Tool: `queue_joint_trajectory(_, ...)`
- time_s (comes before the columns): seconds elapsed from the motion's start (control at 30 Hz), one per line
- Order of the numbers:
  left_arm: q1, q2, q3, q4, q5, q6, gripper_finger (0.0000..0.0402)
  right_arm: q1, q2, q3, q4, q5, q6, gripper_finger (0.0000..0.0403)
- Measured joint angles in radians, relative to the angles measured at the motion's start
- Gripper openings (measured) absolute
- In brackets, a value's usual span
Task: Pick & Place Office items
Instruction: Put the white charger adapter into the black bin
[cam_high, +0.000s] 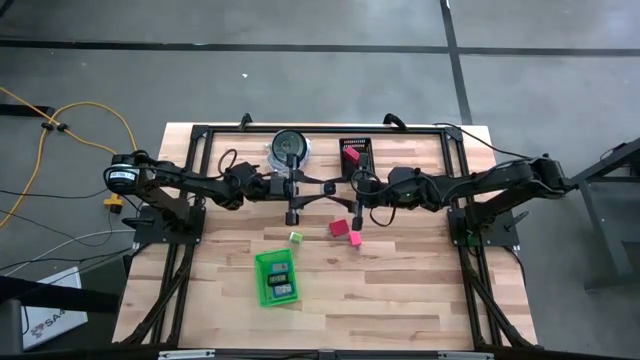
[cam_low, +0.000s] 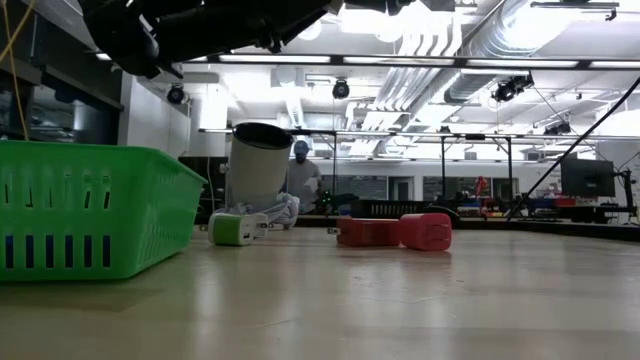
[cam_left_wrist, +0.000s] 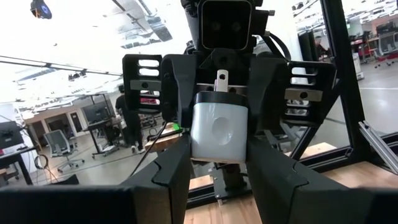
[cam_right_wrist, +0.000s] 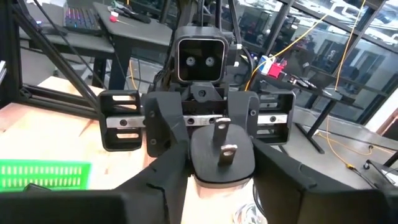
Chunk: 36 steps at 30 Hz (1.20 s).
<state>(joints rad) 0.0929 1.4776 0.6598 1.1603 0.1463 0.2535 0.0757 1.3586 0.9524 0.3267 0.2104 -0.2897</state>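
Note:
Both arms meet over the middle of the table, my left gripper (cam_high: 312, 186) and my right gripper (cam_high: 338, 186) facing each other fingertip to fingertip. Between them is a small white plug block (cam_left_wrist: 219, 130) with metal prongs (cam_right_wrist: 221, 134), held well above the wood. Each gripper is shut on it. On the table lie a green-and-white piece (cam_high: 295, 237), a red block (cam_high: 339, 228) and a pink block (cam_high: 355, 239). Blue pieces (cam_high: 279, 281) sit in the green tray (cam_high: 262, 262). My left gripper (cam_left_wrist: 219, 152) pinches the white block's body (cam_left_wrist: 217, 146) between its two fingers, coming level from the table's left. The block is lifted clear, prongs turned away from this arm. My right gripper (cam_right_wrist: 221, 167) has the prong end (cam_right_wrist: 205, 162) between its fingers, level from the right.
A round clear-and-dark container (cam_high: 291, 148) and a black basket (cam_high: 356, 152) with a pink item stand near the far edge. The green tray rises at the left of the low view (cam_low: 90, 210), with the red blocks (cam_low: 395, 231) beyond. Bare wood lies toward the near edge.

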Motion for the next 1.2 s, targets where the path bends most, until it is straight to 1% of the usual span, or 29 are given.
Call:
queue_joint_trajectory(0.13, 0.0, 0.0, 0.0, 0.0, 0.001, 0.0, 0.013, 0.0, 0.0, 0.0, -0.001, -0.001, -0.002, 0.0124)
queue_joint_trajectory(0.2, 0.0, 0.0, 0.0, 0.0, 0.001, 0.0, 0.013, 0.0, -0.001, 0.0, -0.001, -0.001, -0.003, 0.0124)
queue_joint_trajectory(0.37, 0.0, 0.0, 0.0, 0.0, 0.0, 0.001, 0.013, 0.0, -0.001, 0.0, -0.001, -0.002, -0.003, 0.014)
queue_joint_trajectory(0.53, 0.0, 0.0, 0.0, -0.002, -0.003, -0.01, 0.0136, 0.0, -0.001, 0.0, -0.008, -0.003, -0.003, 0.012)
queue_joint_trajectory(0.63, 0.0, 0.0, 0.0, -0.003, -0.01, -0.02, 0.0153, 0.0, -0.001, 0.0, -0.008, -0.002, 0.001, 0.012)
queue_joint_trajectory(0.97, 0.001, 0.0, 0.0, 0.0, -0.018, -0.023, 0.0232, 0.001, -0.001, 0.0, -0.01, -0.008, 0.004, 0.0121)
queue_joint_trajectory(1.07, -0.001, 0.0, 0.0, 0.0, -0.014, -0.021, 0.0242, 0.001, -0.001, 0.0, -0.01, -0.008, 0.005, 0.0121)
queue_joint_trajectory(1.2, -0.015, 0.0, 0.0, -0.004, 0.009, -0.023, 0.0244, 0.002, -0.001, 0.0, -0.027, -0.008, 0.027, 0.0121)
